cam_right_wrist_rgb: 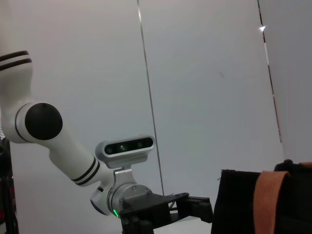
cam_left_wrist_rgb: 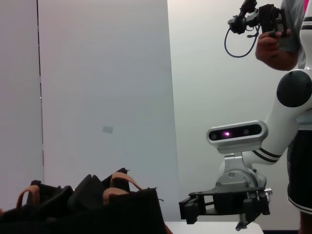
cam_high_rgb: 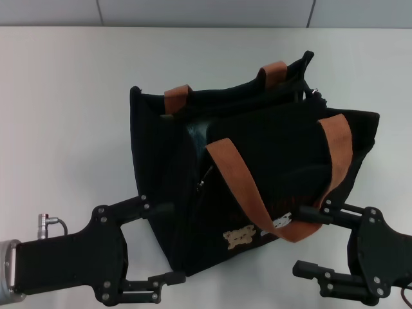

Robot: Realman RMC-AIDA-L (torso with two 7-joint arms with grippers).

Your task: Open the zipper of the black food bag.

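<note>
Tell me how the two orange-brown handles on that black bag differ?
The near handle flops down across the black food bag front in one long loop, mostly visible. The far handle stands at the back edge, and only its two short ends show. Both are the same orange-brown webbing.

Left black metal pincer [cam_high_rgb: 164, 243]: low, fingers spread wide apart, extended toward the right arm. Right black metal pincer [cam_high_rgb: 308, 240]: low, fingers likewise spread wide, extended toward the left pincer, facing it.
</note>
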